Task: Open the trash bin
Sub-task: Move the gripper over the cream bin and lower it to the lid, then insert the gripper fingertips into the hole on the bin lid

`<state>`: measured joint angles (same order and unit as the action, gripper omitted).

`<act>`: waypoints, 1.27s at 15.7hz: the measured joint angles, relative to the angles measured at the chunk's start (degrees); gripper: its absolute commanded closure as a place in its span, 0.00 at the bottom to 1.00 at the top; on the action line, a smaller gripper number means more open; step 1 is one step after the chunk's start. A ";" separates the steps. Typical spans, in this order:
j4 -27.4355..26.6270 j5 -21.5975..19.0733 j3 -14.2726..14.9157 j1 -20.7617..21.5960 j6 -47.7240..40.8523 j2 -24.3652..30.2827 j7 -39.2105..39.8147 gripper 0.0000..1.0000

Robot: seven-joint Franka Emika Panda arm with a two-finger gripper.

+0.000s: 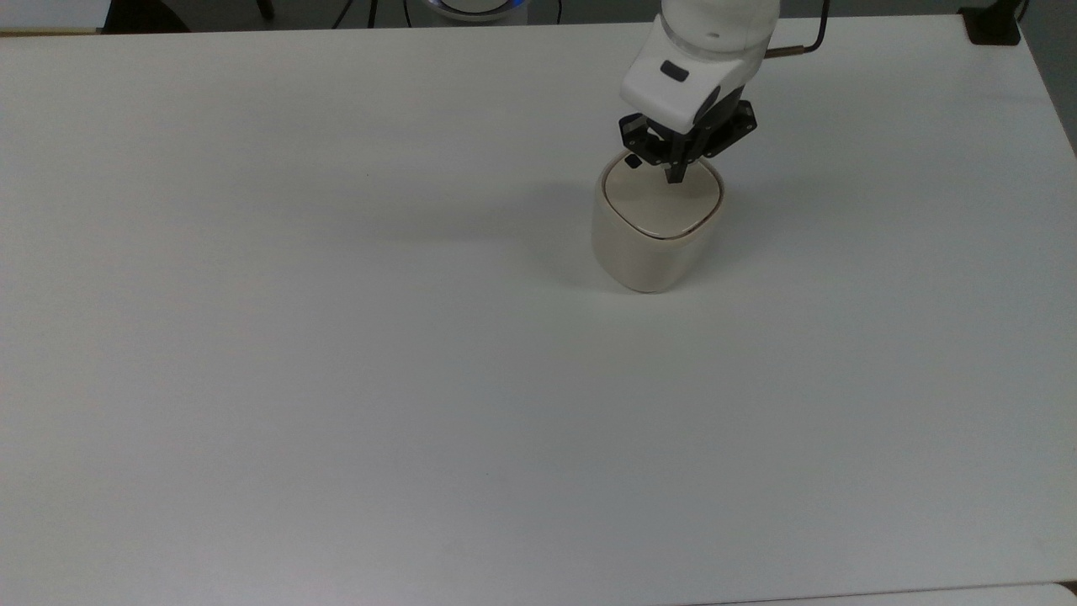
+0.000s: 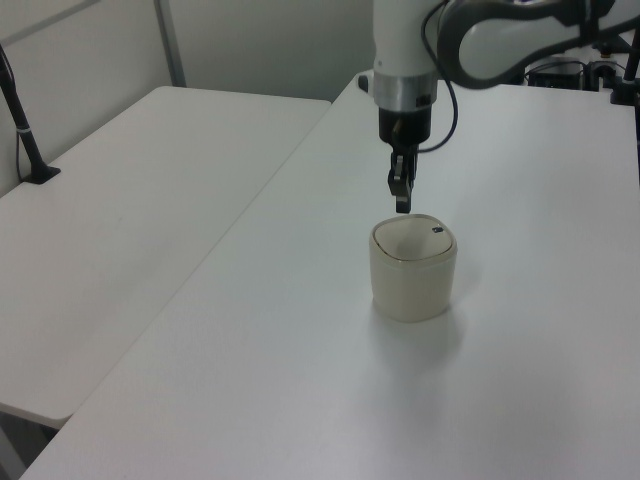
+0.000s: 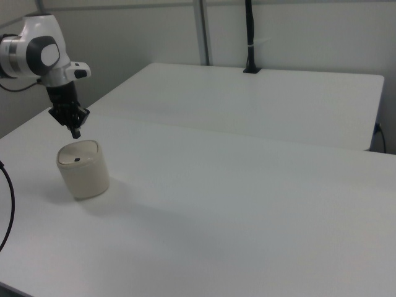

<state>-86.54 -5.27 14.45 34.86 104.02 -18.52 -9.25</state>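
The trash bin [image 1: 658, 227] [image 2: 413, 275] [image 3: 83, 173] is a small cream tub with a flat lid that lies closed, standing upright on the white table [image 1: 336, 337]. A small black button [image 1: 633, 161] [image 2: 438, 230] [image 3: 75, 161] sits near one corner of the lid. My gripper [image 1: 673, 177] [image 2: 402, 205] [image 3: 75, 133] points straight down, shut with nothing held, its tip hanging a little above the lid. In the top view the tip is just right of the button.
A second white table [image 2: 120, 220] [image 3: 260, 99] adjoins this one. A black clamped post [image 2: 25, 130] [image 3: 250, 37] stands at its edge. A black clamp [image 1: 993, 25] sits at the table corner in the top view's upper right. A thin cable [image 3: 7, 204] hangs at the right view's left.
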 measured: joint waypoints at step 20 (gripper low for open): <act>-4.83 3.30 0.38 0.62 -2.63 -0.07 19.09 1.00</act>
<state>-91.36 -1.97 14.82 35.48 101.39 -18.59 9.85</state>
